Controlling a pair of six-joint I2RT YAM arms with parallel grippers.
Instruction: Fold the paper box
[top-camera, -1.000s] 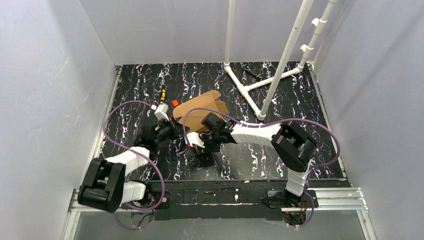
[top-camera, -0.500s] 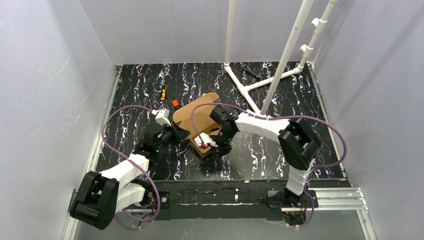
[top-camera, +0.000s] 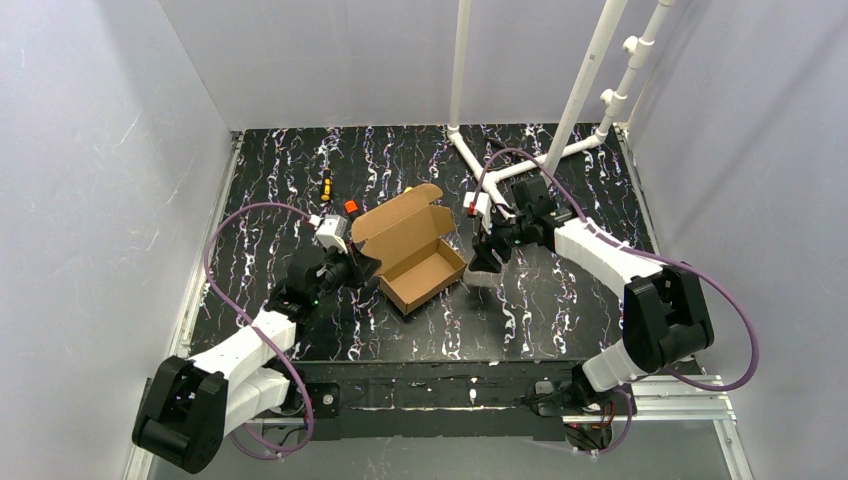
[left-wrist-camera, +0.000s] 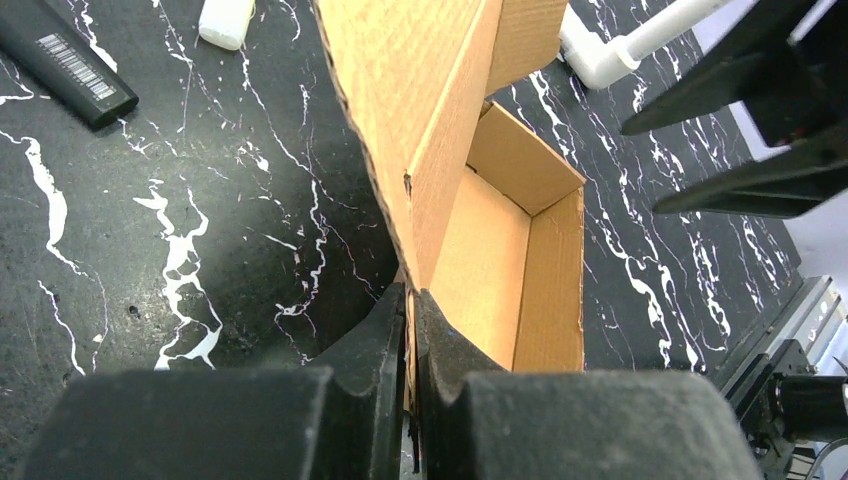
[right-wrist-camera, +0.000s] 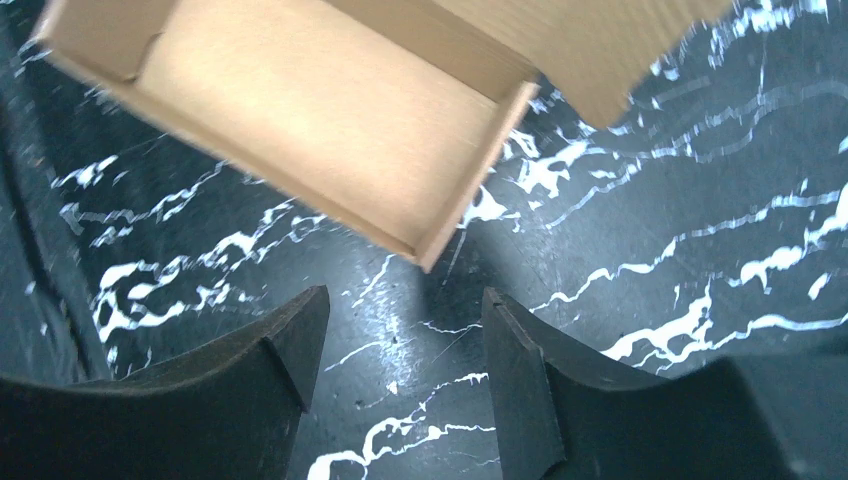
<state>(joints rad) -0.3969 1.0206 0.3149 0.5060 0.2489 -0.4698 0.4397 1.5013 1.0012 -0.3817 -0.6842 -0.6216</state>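
Observation:
The paper box (top-camera: 412, 252) is brown cardboard, a shallow open tray with its lid flap standing up at the back left. My left gripper (top-camera: 366, 270) is shut on the lid flap's left edge, and in the left wrist view the jaws (left-wrist-camera: 411, 305) pinch that cardboard edge, with the box (left-wrist-camera: 500, 230) stretching away. My right gripper (top-camera: 484, 258) hangs open just right of the box, apart from it. In the right wrist view its fingers (right-wrist-camera: 400, 305) stand wide over bare mat, and the box (right-wrist-camera: 300, 110) lies beyond them.
A white PVC pipe frame (top-camera: 520, 170) stands at the back right of the black marbled mat. A small orange-and-black tool (top-camera: 325, 185) and an orange piece (top-camera: 351, 207) lie behind the box. A black pen (left-wrist-camera: 65, 60) lies near it. Grey walls close both sides.
My right gripper has let go of the box, opened and pulled back to the right and up. The tray now sits uncovered. My left gripper keeps its hold.

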